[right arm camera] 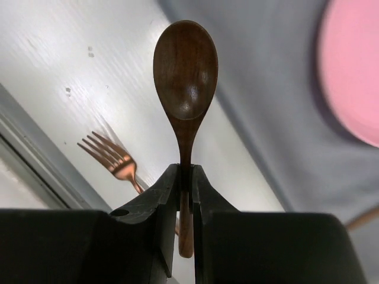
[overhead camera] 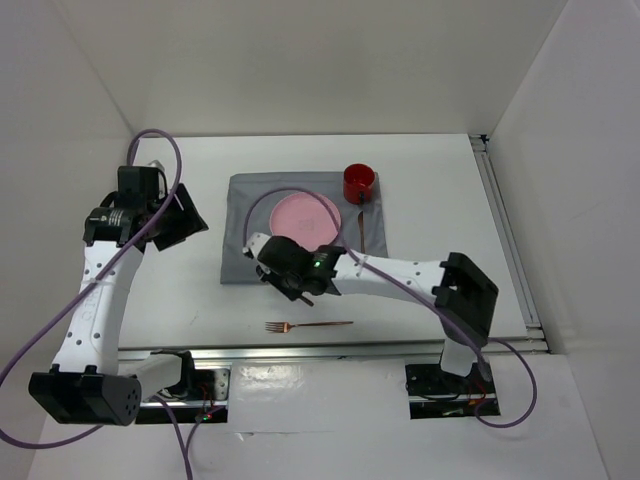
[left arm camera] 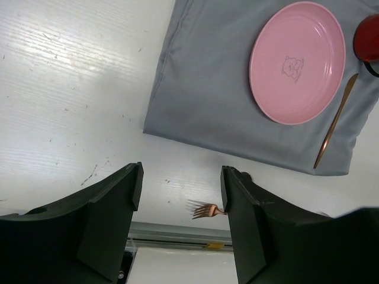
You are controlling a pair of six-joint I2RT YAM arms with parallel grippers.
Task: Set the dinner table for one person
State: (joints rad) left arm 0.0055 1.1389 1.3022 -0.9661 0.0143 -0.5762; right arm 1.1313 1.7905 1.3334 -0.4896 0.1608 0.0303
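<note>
Table: white, matte, flat. It fills the work area in front of both arm bases and carries every item listed below.

Mat: grey cloth, lying flat on the table at centre, with slight creases along its left side.

Plate: pink, resting on the mat near the mat's centre. A faint figure is printed in its middle.

Cup: red, upright, standing at the far right corner of the mat, just beyond the plate's far right rim.

Knife: copper-coloured, lying on the mat just beside the plate's right edge. It runs from far to near.

Fork: copper-coloured, lying on the bare table between the mat's near edge and the table's near edge. Its tines point left. It is apart from the mat.

Right gripper: positioned over the near edge of the mat, left of centre. The fingers are clamped on the handle of a dark wooden spoon. The spoon bowl projects beyond the fingertips, concave side toward the wrist camera. In the right wrist view the bowl sits over the boundary between mat and table. Whether the spoon touches the surface cannot be told.

Left gripper: positioned over the bare table, left of the mat and well apart from the plate. The fingers are spread wide and released.
</note>
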